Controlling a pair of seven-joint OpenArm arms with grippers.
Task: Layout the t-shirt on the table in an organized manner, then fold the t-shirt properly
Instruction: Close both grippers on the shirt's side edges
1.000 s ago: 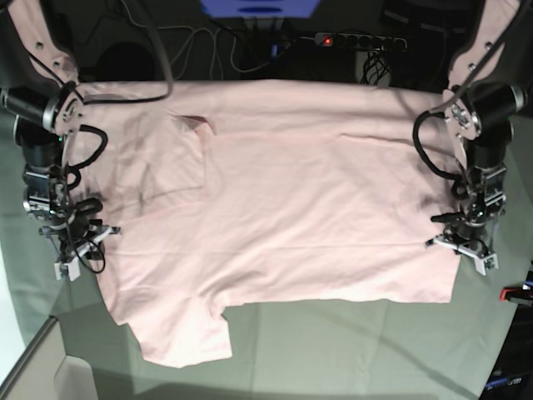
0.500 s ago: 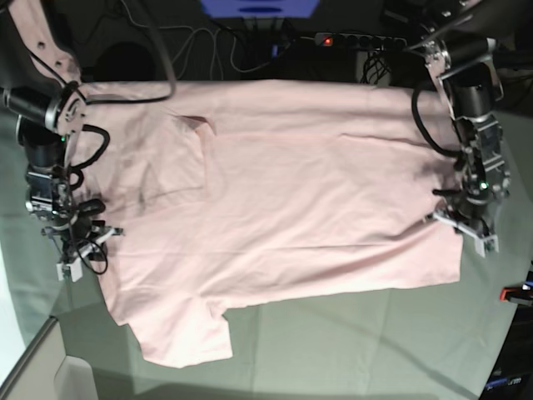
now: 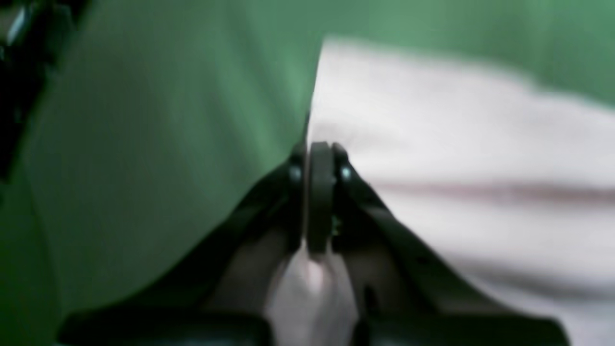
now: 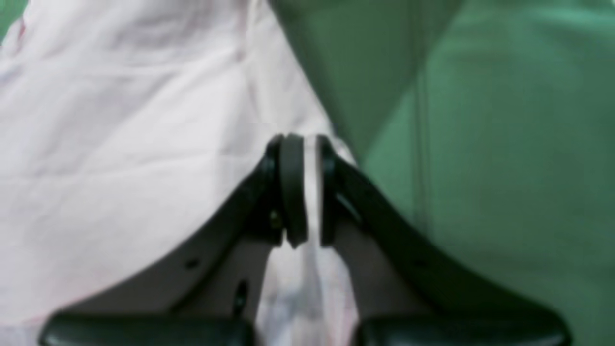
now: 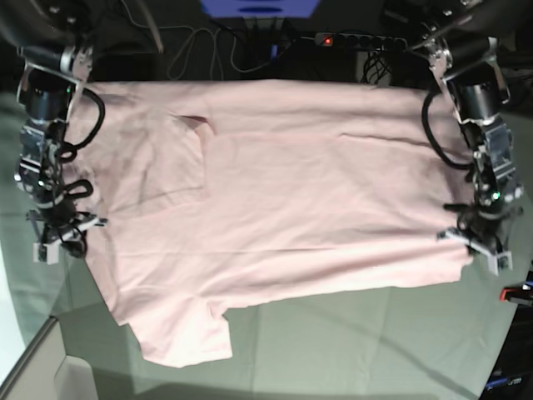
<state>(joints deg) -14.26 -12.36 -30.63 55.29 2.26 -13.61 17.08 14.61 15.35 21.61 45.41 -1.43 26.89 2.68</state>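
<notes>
Honestly, both wrist views are blurry, so you only get soft shapes. You have one t-shirt (image 5: 283, 208) spread plain side up over the middle of the table (image 5: 350, 350); no lettering shows and nothing on it can be read. Its upper edge runs along the table's far side, and one sleeve sticks out at lower left of the base view. The table's far edge is in view.

You have two grippers. Your left gripper (image 5: 479, 242) sits at the right edge of the base view, jaws pressed together on the shirt's lower right hem; the left wrist view shows pink cloth (image 3: 456, 144) pinched between the pads. Your right gripper (image 5: 57, 236) is at the left edge, and in the right wrist view its jaws are clamped on a thin fold of shirt (image 4: 144, 144).

One power strip (image 5: 360, 40) with a red light lies beyond the table, upper middle; cables around it are hard to count.
</notes>
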